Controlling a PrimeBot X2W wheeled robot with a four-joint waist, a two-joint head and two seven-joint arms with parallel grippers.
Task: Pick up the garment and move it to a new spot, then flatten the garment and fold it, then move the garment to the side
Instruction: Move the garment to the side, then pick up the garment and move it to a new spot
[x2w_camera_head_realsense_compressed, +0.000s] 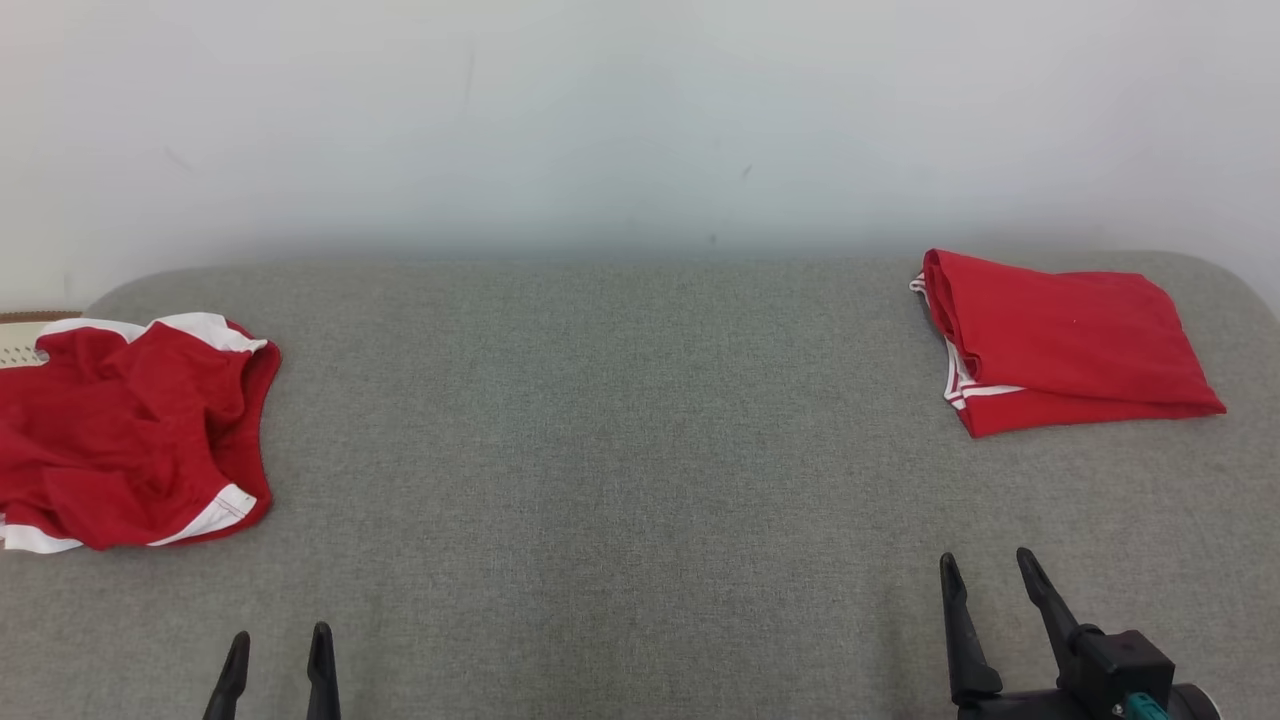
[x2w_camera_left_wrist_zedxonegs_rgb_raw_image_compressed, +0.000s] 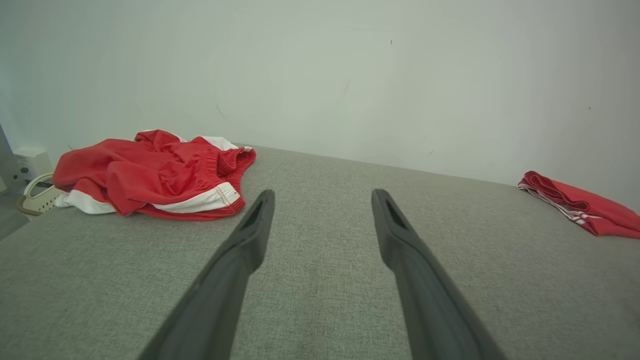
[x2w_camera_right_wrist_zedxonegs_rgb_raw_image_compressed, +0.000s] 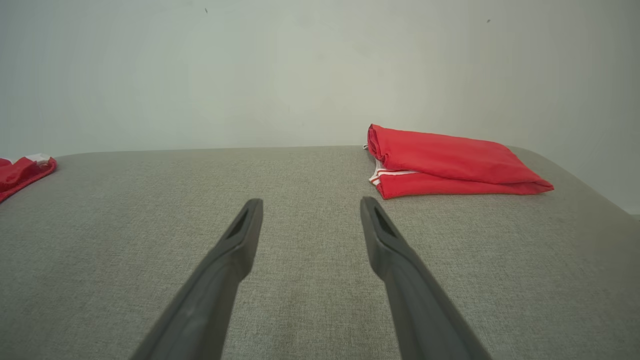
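Observation:
A crumpled red garment (x2w_camera_head_realsense_compressed: 130, 440) with white trim lies at the left edge of the grey padded table (x2w_camera_head_realsense_compressed: 620, 430); the left wrist view has this garment (x2w_camera_left_wrist_zedxonegs_rgb_raw_image_compressed: 155, 175) at upper left. A second red garment (x2w_camera_head_realsense_compressed: 1060, 340), folded flat, rests at the far right, and the folded garment (x2w_camera_right_wrist_zedxonegs_rgb_raw_image_compressed: 450, 162) sits ahead and right in the right wrist view. My left gripper (x2w_camera_head_realsense_compressed: 280, 640) stands open at the lower left, below and right of the crumpled garment, holding nothing. My right gripper (x2w_camera_head_realsense_compressed: 985, 565) is open at the lower right, well short of the folded garment.
A pale wall (x2w_camera_head_realsense_compressed: 640, 120) rises right behind the table. A beige slotted basket (x2w_camera_left_wrist_zedxonegs_rgb_raw_image_compressed: 37, 197) pokes out under the crumpled garment at the left edge. The table's far corners are rounded. Bare grey cloth stretches between the two garments.

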